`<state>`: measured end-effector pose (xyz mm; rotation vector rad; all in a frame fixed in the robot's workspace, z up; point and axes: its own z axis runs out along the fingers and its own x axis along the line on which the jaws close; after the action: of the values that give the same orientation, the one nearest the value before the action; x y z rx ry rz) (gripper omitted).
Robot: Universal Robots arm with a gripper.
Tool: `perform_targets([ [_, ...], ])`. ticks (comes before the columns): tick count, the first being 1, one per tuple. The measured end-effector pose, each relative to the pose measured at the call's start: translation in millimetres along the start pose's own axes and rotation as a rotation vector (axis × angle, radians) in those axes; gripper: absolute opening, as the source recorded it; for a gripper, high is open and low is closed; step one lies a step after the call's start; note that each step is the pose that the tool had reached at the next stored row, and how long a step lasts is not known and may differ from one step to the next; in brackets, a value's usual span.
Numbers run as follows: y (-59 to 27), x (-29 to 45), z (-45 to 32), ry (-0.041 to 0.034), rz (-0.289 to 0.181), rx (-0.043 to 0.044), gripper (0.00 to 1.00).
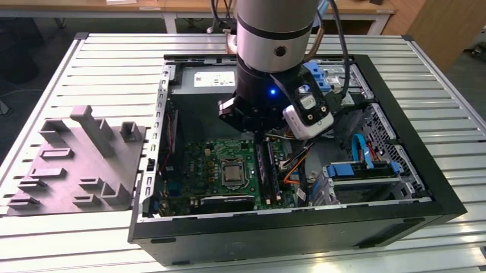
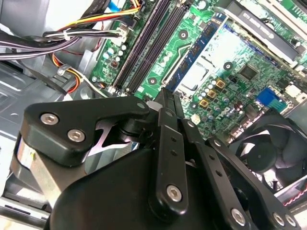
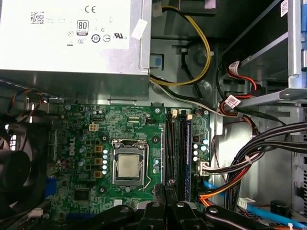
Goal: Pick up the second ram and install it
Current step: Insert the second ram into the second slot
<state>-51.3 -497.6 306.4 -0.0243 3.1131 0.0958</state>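
Note:
My gripper (image 1: pixel 258 136) hangs inside the open computer case, low over the green motherboard (image 1: pixel 220 153). In both wrist views its black fingers (image 2: pixel 165 103) stand pressed together, and I see the end of a long thin stick held between them. Right under the fingertips (image 3: pixel 165 191) run the long dark memory slots (image 3: pixel 176 148). In the exterior view a long dark stick, which I take for the second ram (image 1: pixel 264 168), hangs from the fingertips above those slots. The slots (image 2: pixel 144 45) also run past the gripper in the second wrist view.
The processor socket (image 3: pixel 128 165) sits beside the slots, and a black fan (image 2: pixel 268 153) is close by. Bundled cables (image 3: pixel 249 158) and orange wires (image 1: pixel 292 176) lie on the slots' other side. The power supply (image 3: pixel 72 38) fills the case's far end. A grey fixture (image 1: pixel 76 165) stands outside on the exterior view's left.

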Motion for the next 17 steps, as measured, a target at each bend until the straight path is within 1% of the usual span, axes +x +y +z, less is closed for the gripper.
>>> perform_targets([
  [10,-0.5,-7.6,5.3,-0.0001,0.0,-0.0001,0.12],
  [17,-0.9,-9.0,11.5,0.0,0.0,0.0,0.12],
])
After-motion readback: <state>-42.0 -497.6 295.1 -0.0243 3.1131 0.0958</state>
